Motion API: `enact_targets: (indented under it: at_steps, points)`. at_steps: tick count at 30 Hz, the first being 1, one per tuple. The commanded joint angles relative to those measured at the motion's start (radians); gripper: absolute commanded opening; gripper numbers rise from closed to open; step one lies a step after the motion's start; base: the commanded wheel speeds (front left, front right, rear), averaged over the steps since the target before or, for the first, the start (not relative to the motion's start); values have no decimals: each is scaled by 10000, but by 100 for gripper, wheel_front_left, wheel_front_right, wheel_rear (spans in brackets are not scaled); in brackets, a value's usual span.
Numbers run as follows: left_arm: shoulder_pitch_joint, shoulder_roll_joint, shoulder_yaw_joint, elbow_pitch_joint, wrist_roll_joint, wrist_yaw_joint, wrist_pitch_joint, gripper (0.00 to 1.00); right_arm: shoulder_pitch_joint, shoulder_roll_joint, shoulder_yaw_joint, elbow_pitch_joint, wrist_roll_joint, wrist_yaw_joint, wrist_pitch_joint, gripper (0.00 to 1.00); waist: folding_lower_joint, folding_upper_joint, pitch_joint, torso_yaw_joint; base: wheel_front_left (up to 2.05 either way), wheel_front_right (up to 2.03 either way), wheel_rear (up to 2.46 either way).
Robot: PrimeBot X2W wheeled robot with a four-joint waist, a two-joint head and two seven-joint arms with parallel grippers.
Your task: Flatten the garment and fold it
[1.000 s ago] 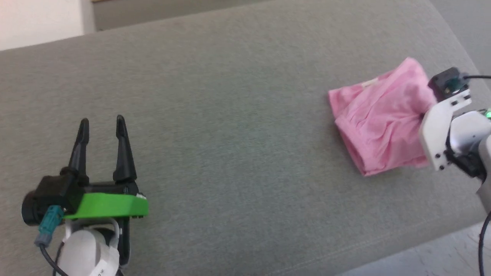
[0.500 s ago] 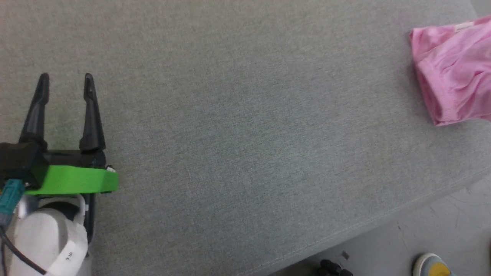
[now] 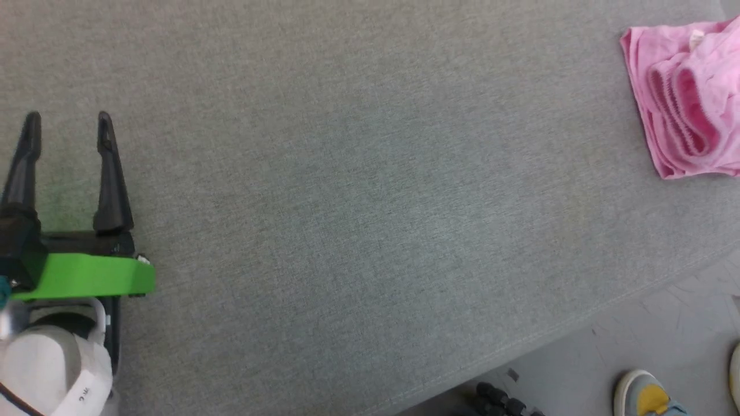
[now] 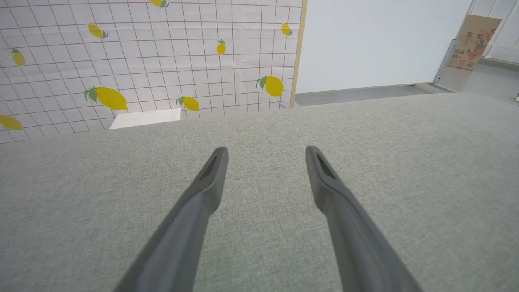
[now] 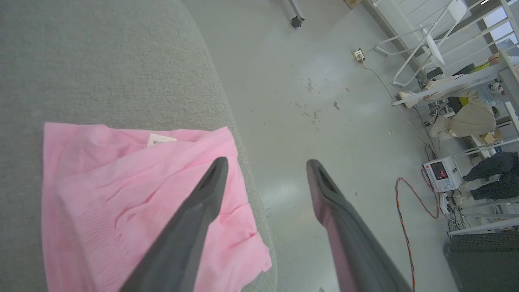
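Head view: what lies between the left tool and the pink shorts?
Only bare grey upholstery, from the left tool to the pink shorts, per the head view.

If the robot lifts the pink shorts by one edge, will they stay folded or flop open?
Probably flop: the pink shorts lie in soft wrinkles and loose layers, so the fold would likely fall open. The fabric looks thin, so likely light. Pushed, they would probably bunch, and could slip off the grey cushion's rounded edge.
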Motion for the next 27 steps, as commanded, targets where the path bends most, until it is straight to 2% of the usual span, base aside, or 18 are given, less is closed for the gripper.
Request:
enact_targets:
  at_steps: [1,7,12,19,21,27]
  points:
    - [121,-60,1,124,-136,69,-140,100,-299,6,138,-10,104,-19,-320,100,-1,-1,-460,177,0,0,0]
    - [406,-492,-40,998,-431,229,-752,100,-731,210,1486,-904,805,-19,-1586,100,-1,-1,-1742,671,0,0,0]
    - [589,-902,-6,1600,-709,421,-1223,100,-809,1128,2230,-1966,2329,-19,-1979,100,-1,-1,-2683,1228,0,0,0]
    - [662,-1283,4,2123,-900,699,-1639,100,256,2832,2348,-3650,3803,-19,-2677,100,-1,-1,-3741,2122,0,0,0]
    - [659,-1329,-37,2249,-883,756,-1698,100,744,3102,2592,-4070,3746,-19,-2935,100,-1,-1,-3958,2397,0,0,0]
    - [668,-1496,-158,2544,-887,966,-1810,100,2328,3769,2286,-4945,3724,-19,-3672,100,-1,-1,-4378,3021,0,0,0]
